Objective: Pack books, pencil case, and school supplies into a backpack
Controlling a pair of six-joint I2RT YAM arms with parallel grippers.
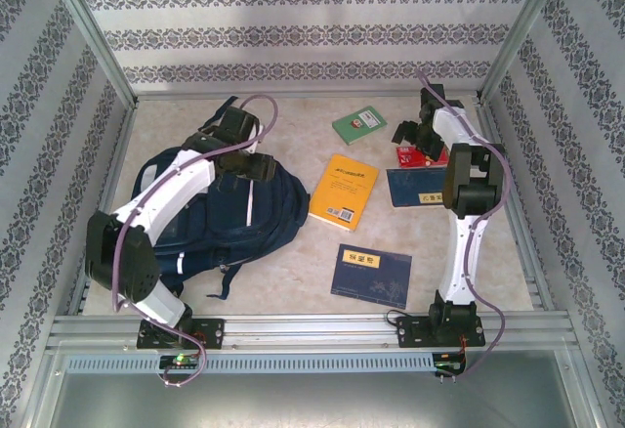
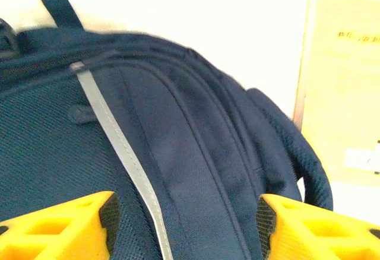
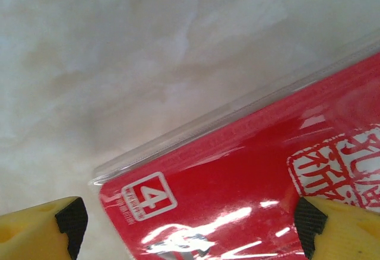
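Hovering open left hand [image 2: 185,215] over backpack [image 2: 178,135], orange book [image 2: 341,94] beside, right hand [image 3: 191,227] open above red booklet [image 3: 237,177]

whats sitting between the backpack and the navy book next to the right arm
The orange-yellow paperback lies flat between the backpack and that navy book; the top view shows it.

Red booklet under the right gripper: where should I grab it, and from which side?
Probably take the red booklet by its exposed corner and clear-wrap edge, coming straight down. It lies flat on the table, so only an edge offers purchase, and the right gripper hangs open astride that corner.
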